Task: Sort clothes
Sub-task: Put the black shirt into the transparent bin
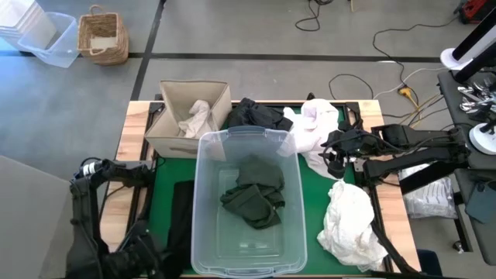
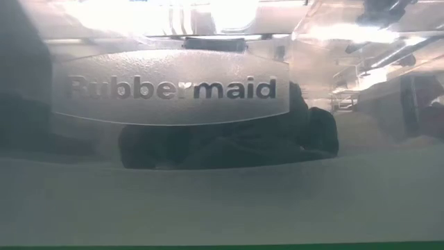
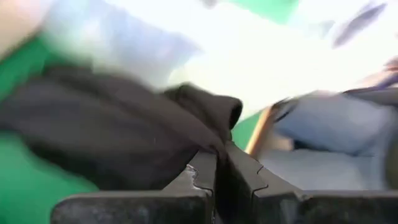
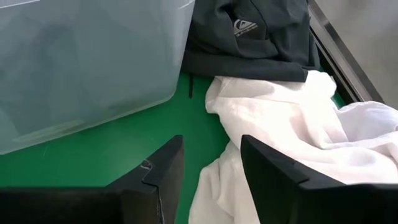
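Right end effector (image 4: 208, 177) open, empty, right of centre in the high view, over white garment (image 4: 292, 130) | left end effector (image 3: 221, 168) pinched on black garment (image 3: 112, 137), lower left | fabric soft, limp: I would grasp a bunched fold.

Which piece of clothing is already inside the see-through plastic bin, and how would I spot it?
Find the clear plastic tub in the middle of the green mat. Lying crumpled on its floor is a dark olive green garment. It is the only piece in the tub; the white clothes lie outside, to the tub's right.
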Action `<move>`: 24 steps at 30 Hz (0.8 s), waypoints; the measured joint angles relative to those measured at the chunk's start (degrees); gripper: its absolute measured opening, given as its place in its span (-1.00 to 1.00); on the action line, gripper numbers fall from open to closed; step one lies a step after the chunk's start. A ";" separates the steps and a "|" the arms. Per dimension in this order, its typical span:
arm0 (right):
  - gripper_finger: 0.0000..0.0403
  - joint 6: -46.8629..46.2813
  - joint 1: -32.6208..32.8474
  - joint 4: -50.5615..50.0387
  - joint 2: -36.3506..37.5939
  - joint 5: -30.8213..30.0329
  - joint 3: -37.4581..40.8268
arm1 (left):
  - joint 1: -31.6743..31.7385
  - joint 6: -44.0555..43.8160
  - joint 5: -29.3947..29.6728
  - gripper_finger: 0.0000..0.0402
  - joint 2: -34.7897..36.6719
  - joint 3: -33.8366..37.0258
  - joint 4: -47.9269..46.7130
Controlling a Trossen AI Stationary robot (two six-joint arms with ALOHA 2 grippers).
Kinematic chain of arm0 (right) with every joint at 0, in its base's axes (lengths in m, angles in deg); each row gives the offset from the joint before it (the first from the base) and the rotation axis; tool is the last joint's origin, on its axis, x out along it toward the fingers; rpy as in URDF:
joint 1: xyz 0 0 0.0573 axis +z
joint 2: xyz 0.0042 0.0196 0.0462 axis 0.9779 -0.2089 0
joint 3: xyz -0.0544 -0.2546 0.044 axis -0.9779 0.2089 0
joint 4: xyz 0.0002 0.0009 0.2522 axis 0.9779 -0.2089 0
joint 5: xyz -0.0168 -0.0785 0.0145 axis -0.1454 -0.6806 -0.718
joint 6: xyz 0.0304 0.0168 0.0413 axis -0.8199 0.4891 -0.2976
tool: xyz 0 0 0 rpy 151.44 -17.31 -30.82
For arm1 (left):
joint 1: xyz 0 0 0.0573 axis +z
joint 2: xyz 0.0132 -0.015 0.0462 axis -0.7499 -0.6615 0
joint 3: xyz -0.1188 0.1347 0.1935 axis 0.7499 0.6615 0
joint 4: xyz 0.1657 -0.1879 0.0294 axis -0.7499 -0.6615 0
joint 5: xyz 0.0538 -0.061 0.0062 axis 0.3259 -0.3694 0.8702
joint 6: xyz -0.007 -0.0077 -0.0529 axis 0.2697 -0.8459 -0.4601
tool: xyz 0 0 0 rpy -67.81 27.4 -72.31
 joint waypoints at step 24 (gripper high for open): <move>-0.25 2.34 0.00 4.08 0.02 0.00 2.97 | 0.07 50.31 45.51 -1.00 1.82 -24.79 2.63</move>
